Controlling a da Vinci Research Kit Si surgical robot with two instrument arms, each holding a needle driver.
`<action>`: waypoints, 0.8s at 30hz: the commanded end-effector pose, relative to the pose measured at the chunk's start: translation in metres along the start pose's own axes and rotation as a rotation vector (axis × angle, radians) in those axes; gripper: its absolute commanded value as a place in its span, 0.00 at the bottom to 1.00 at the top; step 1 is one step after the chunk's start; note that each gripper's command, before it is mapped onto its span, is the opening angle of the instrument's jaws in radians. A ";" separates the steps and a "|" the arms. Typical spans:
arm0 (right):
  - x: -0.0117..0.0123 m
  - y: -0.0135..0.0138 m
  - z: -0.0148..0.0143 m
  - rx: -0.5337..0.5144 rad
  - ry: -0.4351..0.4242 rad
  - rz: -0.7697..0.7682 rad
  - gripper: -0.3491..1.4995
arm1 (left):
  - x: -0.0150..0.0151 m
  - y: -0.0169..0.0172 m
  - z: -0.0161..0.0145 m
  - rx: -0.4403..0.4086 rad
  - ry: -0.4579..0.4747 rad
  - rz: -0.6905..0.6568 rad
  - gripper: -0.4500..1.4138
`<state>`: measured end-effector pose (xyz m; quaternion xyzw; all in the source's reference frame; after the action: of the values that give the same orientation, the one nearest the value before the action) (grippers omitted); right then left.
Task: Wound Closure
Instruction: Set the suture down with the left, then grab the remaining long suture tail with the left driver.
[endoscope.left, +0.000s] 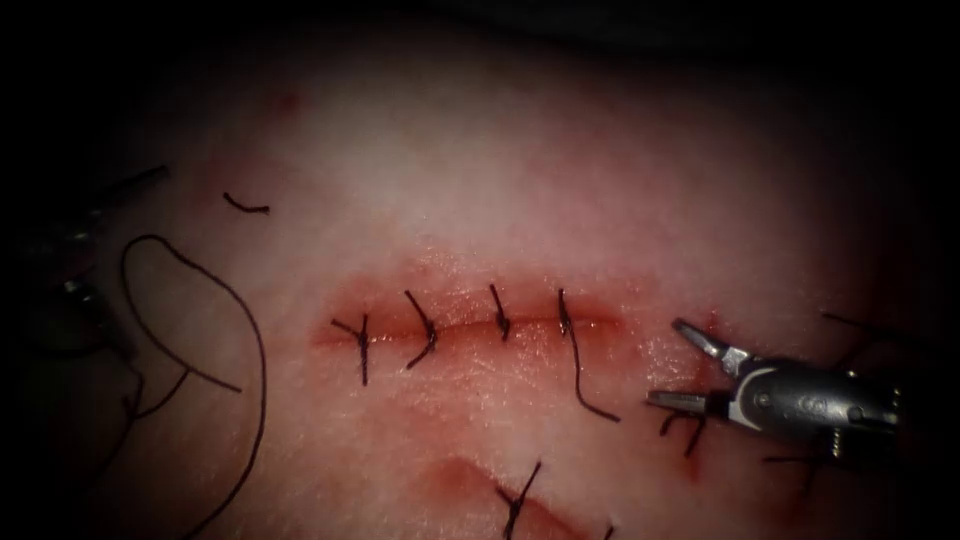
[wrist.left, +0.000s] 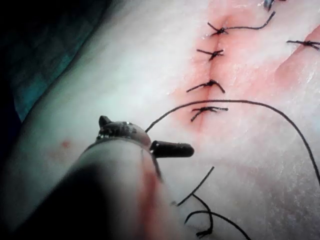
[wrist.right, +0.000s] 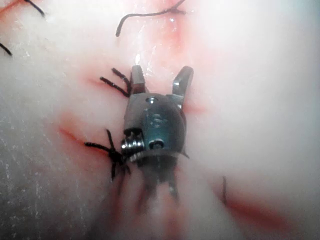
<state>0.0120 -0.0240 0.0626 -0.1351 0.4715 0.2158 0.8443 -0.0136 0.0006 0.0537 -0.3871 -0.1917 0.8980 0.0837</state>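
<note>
Metal jaws of the right tool (endoscope.left: 682, 365) stand apart, holding nothing, just right of the cut (endoscope.left: 460, 330), whose long axis runs left-right; left tool (wrist.left: 150, 142) far left, jaws unclear

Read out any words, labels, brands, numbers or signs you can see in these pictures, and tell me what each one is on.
No readable text on the tissue, the stitches, or the thread, but an S-like mark on the right claw, which is open and holds nothing.
</note>
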 end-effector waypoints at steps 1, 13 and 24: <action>-0.0002 -0.0005 0.0008 0.002 0.003 0.000 0.97 | 0.0014 -0.0002 0.0009 -0.021 0.040 -0.010 0.90; 0.0000 0.0002 0.0003 0.007 0.001 0.005 0.93 | 0.0147 0.0005 0.0116 0.197 0.275 0.075 0.77; 0.0026 0.0023 -0.0014 0.022 -0.015 0.034 0.88 | 0.0124 0.0042 0.0254 0.368 0.017 0.216 0.45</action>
<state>0.0102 -0.0220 0.0590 -0.1165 0.4687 0.2264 0.8459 -0.0402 -0.0074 0.0599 -0.3843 0.0222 0.9211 0.0579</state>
